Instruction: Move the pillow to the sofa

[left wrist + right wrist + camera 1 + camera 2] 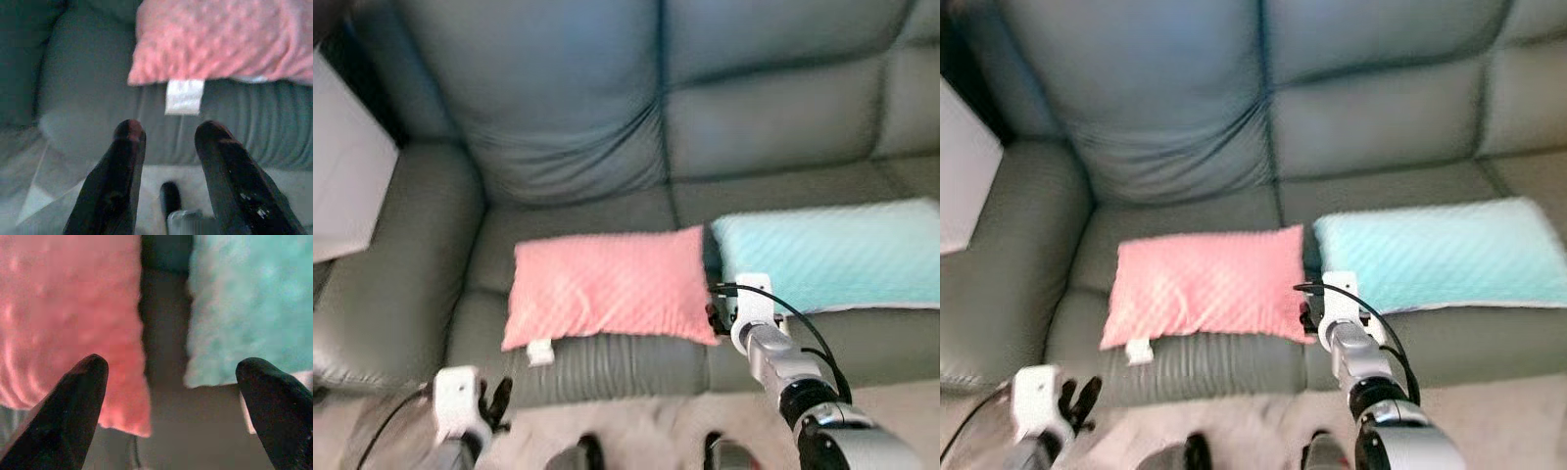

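A pink dimpled pillow [605,285] with a white tag lies flat on the grey-green leather sofa [558,117], on its left seat cushion. Beside it, on the right seat, lies a light teal pillow [832,255]. My right gripper [176,382] is open and hovers over the gap between the two pillows, near the pink one's front right corner [132,421]. Low by the sofa's front edge, my left gripper [166,134] is open with nothing in it, below the pink pillow's tag [184,96].
The sofa's left armrest [382,274] bulges beside the pink pillow. A white panel [342,186] stands at the far left. Light floor [636,431] runs along the sofa's front edge, where my feet show.
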### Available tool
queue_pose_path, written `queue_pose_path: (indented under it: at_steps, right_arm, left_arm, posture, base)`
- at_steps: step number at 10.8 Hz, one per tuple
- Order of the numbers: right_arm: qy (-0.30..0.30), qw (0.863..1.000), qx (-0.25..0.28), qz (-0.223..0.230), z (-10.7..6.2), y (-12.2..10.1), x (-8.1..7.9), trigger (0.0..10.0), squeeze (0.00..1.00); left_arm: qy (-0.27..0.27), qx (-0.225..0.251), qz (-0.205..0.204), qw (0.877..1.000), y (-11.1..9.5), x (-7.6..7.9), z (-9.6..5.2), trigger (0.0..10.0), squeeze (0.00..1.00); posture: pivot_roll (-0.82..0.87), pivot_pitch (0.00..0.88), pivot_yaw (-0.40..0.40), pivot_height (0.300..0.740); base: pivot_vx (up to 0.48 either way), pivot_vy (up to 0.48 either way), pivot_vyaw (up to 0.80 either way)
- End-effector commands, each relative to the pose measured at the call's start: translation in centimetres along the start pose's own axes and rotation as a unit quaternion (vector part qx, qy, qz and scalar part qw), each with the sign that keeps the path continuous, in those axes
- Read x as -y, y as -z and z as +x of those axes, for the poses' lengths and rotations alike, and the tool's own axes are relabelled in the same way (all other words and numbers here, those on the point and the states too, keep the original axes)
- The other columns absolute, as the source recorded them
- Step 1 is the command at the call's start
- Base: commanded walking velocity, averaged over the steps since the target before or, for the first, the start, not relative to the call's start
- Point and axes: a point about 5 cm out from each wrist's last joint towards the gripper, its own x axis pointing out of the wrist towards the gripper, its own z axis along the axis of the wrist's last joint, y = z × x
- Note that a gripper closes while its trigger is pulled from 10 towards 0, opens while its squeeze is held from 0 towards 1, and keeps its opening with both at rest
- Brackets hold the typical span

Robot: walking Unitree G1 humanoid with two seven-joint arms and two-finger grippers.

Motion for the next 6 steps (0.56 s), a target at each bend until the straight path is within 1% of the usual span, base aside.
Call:
queue_pose_path:
  at_steps: [1,2,3,4,5,6]
  right_arm:
    - [-0.017,1.0,-0.011,0.006,0.1,0.4,-0.9,10.0,0.0]
    - [-0.017,1.0,-0.013,0.005,0.1,0.3,-1.1,10.0,0.0]
    - [-0.018,1.0,-0.015,-0.002,0.2,0.1,-1.6,10.0,0.0]
    - [-0.018,1.0,-0.016,-0.007,0.2,-0.1,-1.8,10.0,0.0]
    - [-0.019,1.0,-0.015,0.002,0.2,-0.4,-2.1,10.0,0.0]
    - [-0.021,1.0,-0.016,-0.004,0.3,-0.7,-2.3,10.0,0.0]
  left_arm:
    - [0.0,-0.013,0.005,1.0,-0.1,-0.4,-1.6,10.0,0.0]
    - [-0.002,-0.013,0.004,1.0,-0.2,-0.6,-2.5,10.0,0.0]
    - [-0.018,-0.02,0.001,1.0,-0.5,-1.0,-3.9,10.0,0.0]
    - [-0.024,-0.024,0.001,0.999,-0.5,-1.3,-4.6,10.0,0.0]
    - [-0.027,-0.031,0.001,0.999,-0.7,-1.4,-5.4,10.0,0.0]
    - [-0.029,-0.036,0.004,0.999,-0.7,-1.5,-5.7,10.0,0.0]
  posture:
    - [0.07,0.381,0.189,0.74]
    - [0.09,0.387,0.189,0.74]
    - [0.12,0.401,0.198,0.74]
    - [0.14,0.403,0.202,0.74]
    - [0.15,0.406,0.207,0.74]
    - [0.16,0.408,0.209,0.74]
  base:
    - [0.0,0.0,0.0]
    - [0.0,0.0,0.0]
    - [0.0,0.0,0.0]
    - [0.0,0.0,0.0]
    - [0.0,0.0,0.0]
    - [0.0,0.0,0.0]
